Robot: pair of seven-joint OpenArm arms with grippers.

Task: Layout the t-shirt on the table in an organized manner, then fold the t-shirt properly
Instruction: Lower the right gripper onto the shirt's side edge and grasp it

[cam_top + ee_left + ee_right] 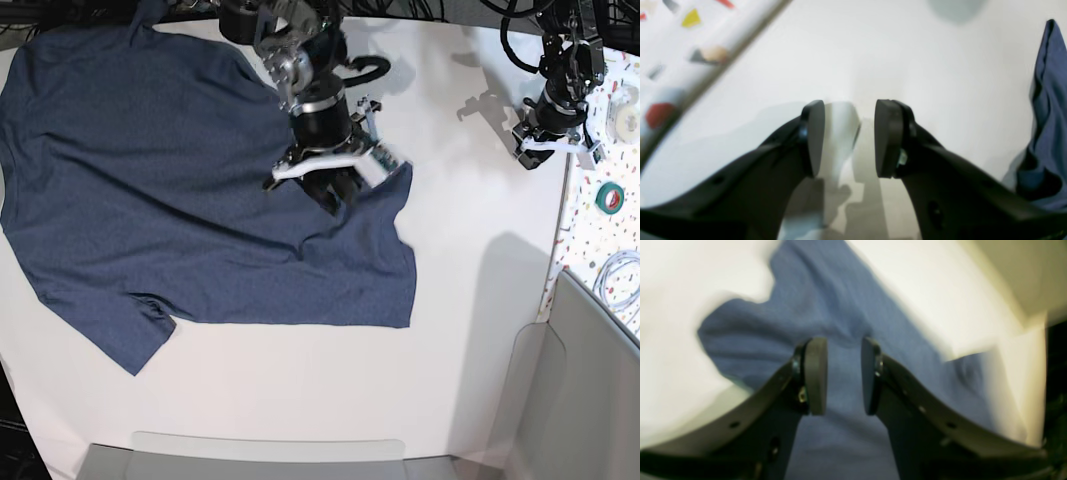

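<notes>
T-shirt: lying spread across the left and middle of the table in the base view, dark navy, mostly flat; one sleeve is pointing toward the near edge, and the hem side by my right arm is showing a few ridges and a small raised flap.

Table: white top is carrying the whole shirt; its right part is lying bare in the base view.

Right gripper: I am holding it high over the shirt's right-hand edge; my jaws are standing apart with blue cloth showing in the gap between the pads (no cloth pinched, as far as the blurred wrist view lets me judge).

Left gripper: I am holding it released, pads well apart, nothing between them but white tabletop; it is sitting near the table's far right corner in the base view, well apart from the shirt's main body.

Shirt in left wrist view: a dark blue fold is showing at the right border only.

Speckled surface: lying just beside the table's right edge, carrying a green tape roll and a white cable coil (details too small to read).
</notes>
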